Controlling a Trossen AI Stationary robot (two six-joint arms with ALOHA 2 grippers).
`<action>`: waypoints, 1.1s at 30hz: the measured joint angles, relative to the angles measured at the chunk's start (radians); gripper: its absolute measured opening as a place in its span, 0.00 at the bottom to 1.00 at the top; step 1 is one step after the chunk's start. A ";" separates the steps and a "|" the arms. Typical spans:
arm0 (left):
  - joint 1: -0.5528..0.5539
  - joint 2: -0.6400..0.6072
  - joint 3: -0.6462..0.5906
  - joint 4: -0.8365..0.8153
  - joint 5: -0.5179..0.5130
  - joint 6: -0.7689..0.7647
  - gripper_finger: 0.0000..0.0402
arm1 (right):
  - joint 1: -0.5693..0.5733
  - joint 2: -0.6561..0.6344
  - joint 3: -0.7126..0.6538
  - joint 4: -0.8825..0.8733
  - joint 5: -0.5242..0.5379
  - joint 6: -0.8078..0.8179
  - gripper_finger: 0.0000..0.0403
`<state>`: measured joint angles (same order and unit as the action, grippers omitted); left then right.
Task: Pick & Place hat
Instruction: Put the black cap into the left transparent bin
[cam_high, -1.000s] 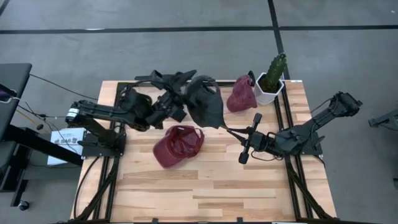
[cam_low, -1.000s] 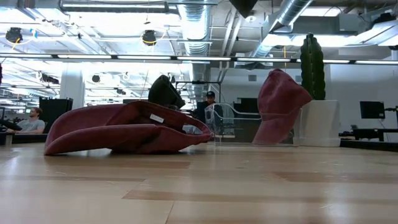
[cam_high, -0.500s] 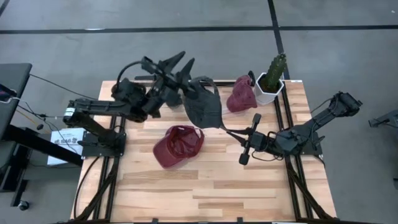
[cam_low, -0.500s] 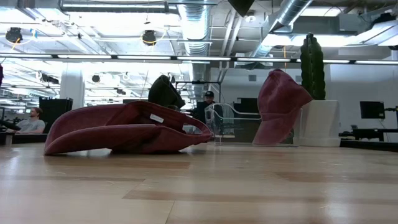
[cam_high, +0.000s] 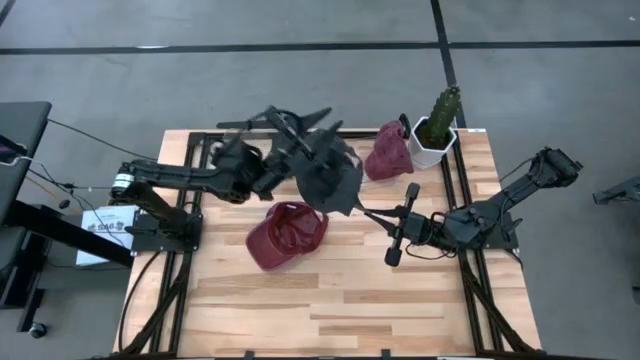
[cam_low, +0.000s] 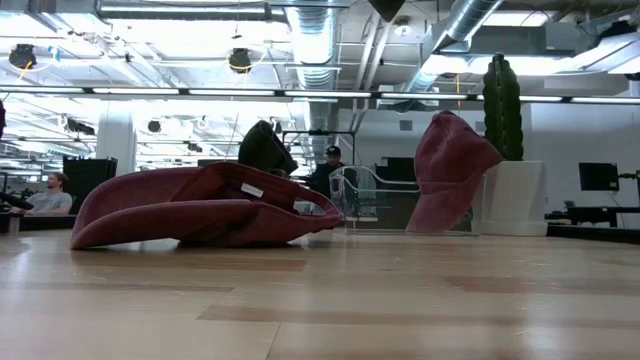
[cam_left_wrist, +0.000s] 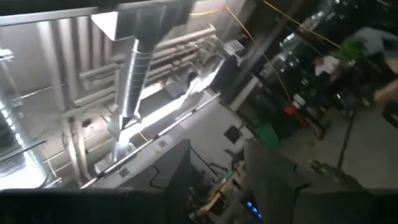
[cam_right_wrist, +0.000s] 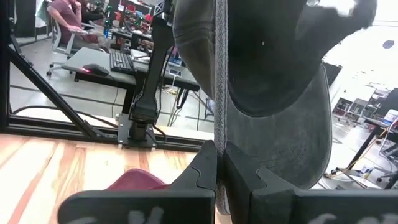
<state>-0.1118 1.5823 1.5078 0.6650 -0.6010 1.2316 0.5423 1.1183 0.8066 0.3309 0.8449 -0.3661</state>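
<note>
Above the table (cam_high: 400, 300), the left pincer (cam_high: 300, 125) (fingers apart) has swung nearer the black hat (cam_high: 328, 172), brim clamped by the right pincer (cam_high: 366, 212).

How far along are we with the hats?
One maroon hat already leans on the cactus pot. The black hat hangs off the table, its brim pinched in the shut right gripper; the left gripper is raised beside it. The other maroon hat lies on the table, untouched.

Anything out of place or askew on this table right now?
Yes. One maroon cap lies upside down mid-table, another maroon cap slumps against the white cactus pot, and the dark hat hangs in the air, its brim pinched in the right gripper.
</note>
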 joint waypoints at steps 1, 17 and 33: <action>-0.006 0.014 0.000 0.002 -0.006 0.004 0.37 | 0.000 0.000 0.000 0.000 0.001 0.000 0.00; -0.127 0.110 0.000 0.000 -0.226 0.136 0.37 | 0.000 0.000 0.000 -0.009 0.110 -0.052 0.00; -0.202 0.057 0.000 -0.085 -0.465 0.209 0.37 | 0.001 -0.046 0.000 -0.012 0.177 -0.088 0.00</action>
<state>-0.3141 1.6394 1.5078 0.5804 -1.0655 1.4406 0.5434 1.0721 0.8062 0.3189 1.0221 -0.4539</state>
